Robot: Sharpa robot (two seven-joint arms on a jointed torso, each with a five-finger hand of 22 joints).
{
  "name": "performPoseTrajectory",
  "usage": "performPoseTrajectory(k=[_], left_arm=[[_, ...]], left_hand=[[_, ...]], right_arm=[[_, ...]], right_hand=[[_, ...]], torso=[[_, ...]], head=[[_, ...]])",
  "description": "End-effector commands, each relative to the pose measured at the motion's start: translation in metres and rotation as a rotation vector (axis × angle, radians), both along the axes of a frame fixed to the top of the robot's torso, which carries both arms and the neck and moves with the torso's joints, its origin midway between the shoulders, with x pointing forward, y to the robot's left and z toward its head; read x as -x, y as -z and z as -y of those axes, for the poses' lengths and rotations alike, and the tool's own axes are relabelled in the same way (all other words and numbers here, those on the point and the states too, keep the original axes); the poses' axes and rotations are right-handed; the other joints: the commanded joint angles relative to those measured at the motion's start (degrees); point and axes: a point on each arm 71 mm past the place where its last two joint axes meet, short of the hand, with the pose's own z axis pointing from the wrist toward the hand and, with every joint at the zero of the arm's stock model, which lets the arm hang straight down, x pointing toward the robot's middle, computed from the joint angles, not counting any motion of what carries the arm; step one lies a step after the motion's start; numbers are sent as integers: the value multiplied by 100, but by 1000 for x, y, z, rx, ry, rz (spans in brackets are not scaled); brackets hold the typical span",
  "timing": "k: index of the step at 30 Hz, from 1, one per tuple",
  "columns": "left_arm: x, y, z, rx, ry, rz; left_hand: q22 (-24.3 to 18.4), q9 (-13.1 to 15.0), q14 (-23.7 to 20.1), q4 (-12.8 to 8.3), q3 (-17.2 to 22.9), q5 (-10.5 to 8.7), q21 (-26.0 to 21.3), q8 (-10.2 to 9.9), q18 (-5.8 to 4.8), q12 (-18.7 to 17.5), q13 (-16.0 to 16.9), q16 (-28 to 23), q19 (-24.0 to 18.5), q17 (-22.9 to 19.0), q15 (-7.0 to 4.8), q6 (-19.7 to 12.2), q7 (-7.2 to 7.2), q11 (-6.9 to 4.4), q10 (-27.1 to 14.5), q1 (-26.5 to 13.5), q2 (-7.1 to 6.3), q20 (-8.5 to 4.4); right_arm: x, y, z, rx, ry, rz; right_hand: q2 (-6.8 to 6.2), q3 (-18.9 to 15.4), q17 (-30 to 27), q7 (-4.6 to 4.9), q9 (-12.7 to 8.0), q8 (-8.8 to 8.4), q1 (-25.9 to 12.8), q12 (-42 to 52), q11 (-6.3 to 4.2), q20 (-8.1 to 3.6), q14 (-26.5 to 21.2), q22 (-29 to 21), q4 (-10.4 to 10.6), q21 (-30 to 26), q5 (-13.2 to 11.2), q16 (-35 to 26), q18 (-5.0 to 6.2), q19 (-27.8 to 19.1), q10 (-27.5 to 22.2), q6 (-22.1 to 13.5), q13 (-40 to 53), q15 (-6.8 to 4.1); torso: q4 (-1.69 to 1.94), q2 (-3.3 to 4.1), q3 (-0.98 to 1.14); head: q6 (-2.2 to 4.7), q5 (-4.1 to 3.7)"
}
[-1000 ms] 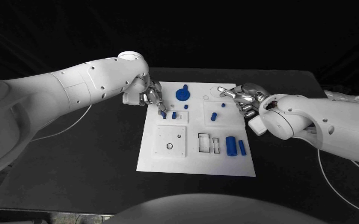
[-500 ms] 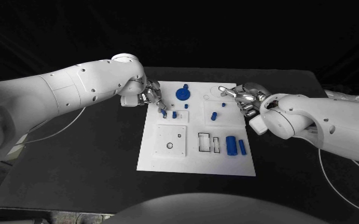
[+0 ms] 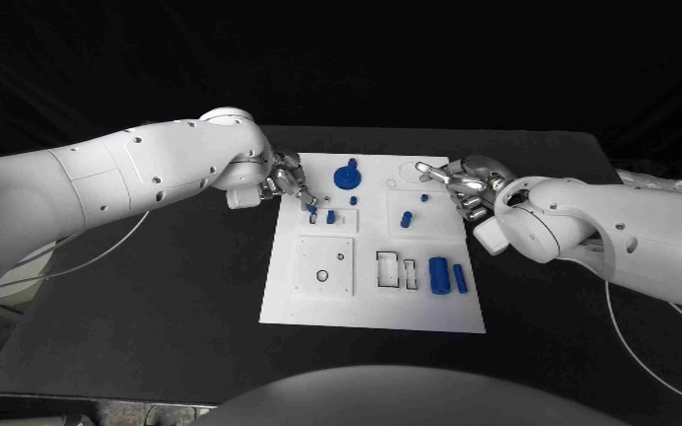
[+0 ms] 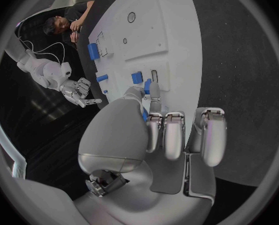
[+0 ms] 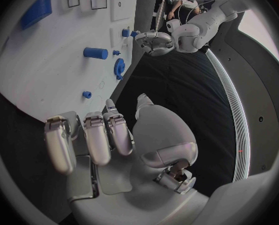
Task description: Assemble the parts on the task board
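The white task board [image 3: 373, 304] lies mid-table. My left hand [image 3: 289, 185] hovers over its far left part and pinches a small blue peg [image 3: 310, 208] between thumb and a finger; the left wrist view shows that peg [image 4: 147, 88] at the fingertips, just above the board [image 4: 171, 40]. Beside it another blue peg [image 3: 331, 217] stands in the board. A blue gear [image 3: 347, 178] sits at the far edge. My right hand [image 3: 457, 187] is at the board's far right edge, fingers apart and holding nothing. In the right wrist view that hand [image 5: 108, 135] is just off the board's rim.
A blue peg [image 3: 407, 220] lies mid-board, and two larger blue cylinders [image 3: 447, 277] lie at the near right beside rectangular slots [image 3: 388, 270]. A square plate with a hole [image 3: 324, 267] sits near left. Black table [image 3: 170, 288] surrounds the board.
My left arm has swung a little outward, and the pinched peg has moved slightly toward the board's far edge. The right hand has stayed put.
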Motion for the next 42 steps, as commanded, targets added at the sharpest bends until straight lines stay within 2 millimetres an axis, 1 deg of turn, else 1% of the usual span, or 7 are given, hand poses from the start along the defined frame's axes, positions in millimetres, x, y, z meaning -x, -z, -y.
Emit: performPoseTrajectory(k=[1, 17, 20, 25, 27, 31, 42], left_arm=[[2, -2, 0, 11, -52, 41], [17, -4, -3, -21, -91, 79], [20, -5, -3, -37, -97, 107], [23, -6, -4, -43, -101, 138], [23, -7, -3, -38, -104, 150], [25, -8, -1, -29, -103, 165], [28, -4, 5, -20, -83, 166]], left_hand=[[1509, 8, 610, 6, 38, 20, 14, 35, -43, 14, 1507, 15, 603, 1508, 6, 23, -34, -50, 606, 22, -28, 12], [1509, 15, 610, 6, 49, 22, 14, 44, -43, 14, 1507, 15, 603, 1508, 0, 33, -40, -54, 606, 41, -38, 11], [1509, 15, 610, 5, 51, 23, 14, 45, -43, 14, 1507, 15, 603, 1508, -1, 34, -40, -55, 606, 44, -39, 10], [1509, 18, 610, 4, 55, 24, 14, 47, -43, 14, 1507, 15, 603, 1508, -3, 35, -42, -57, 606, 54, -45, 10], [1509, 18, 610, 4, 55, 24, 14, 47, -43, 14, 1507, 15, 603, 1508, -3, 35, -42, -57, 606, 54, -45, 10], [1509, 19, 610, 4, 58, 24, 14, 48, -43, 14, 1507, 15, 603, 1508, -4, 35, -42, -58, 606, 58, -46, 9], [1509, 22, 610, 5, 73, 26, 14, 50, -43, 14, 1507, 15, 603, 1508, -8, 33, -44, -60, 606, 78, -47, 8]], right_arm=[[0, 0, -1, -1, -10, 1], [0, 0, 0, -1, -9, 2], [0, 0, 0, -1, -9, 2], [0, 0, 1, -1, -9, 3], [0, 0, 1, -1, -9, 3], [1, 0, 1, -1, -9, 3], [1, 0, 1, -2, -9, 4]], right_hand=[[52, -31, 1509, 234, 7, 31, 10, -6, 56, 35, 608, 1505, 1, 26, 25, 23, -38, 590, 600, 32, 1504, 34], [52, -31, 1509, 234, 7, 31, 10, -6, 56, 35, 608, 1505, 1, 26, 25, 23, -38, 590, 600, 32, 1504, 34], [52, -31, 1509, 234, 7, 31, 10, -6, 56, 35, 608, 1505, 1, 26, 25, 23, -38, 590, 600, 32, 1504, 34], [52, -31, 1509, 234, 7, 31, 10, -6, 56, 35, 608, 1505, 1, 26, 25, 23, -38, 590, 600, 32, 1504, 34], [80, -75, 1509, 238, 7, 47, 35, -6, 59, 39, 608, 1505, 1, 26, 35, 23, -38, 590, 600, 23, 1504, 37], [80, -75, 1509, 238, 7, 47, 35, -6, 59, 39, 608, 1505, 1, 26, 35, 23, -38, 590, 600, 23, 1504, 37], [80, -75, 1509, 238, 7, 47, 35, -6, 59, 39, 608, 1505, 1, 26, 35, 23, -38, 590, 600, 23, 1504, 37]], torso=[[2, -3, -2], [0, 5, 1], [-4, 4, -3], [6, 3, -4], [0, 3, -2], [-3, 1, -5], [-3, 1, 0]], head=[[-9, -1], [-15, 12], [-22, 15], [-30, 11], [-37, 16], [-39, 16], [-49, 16]])
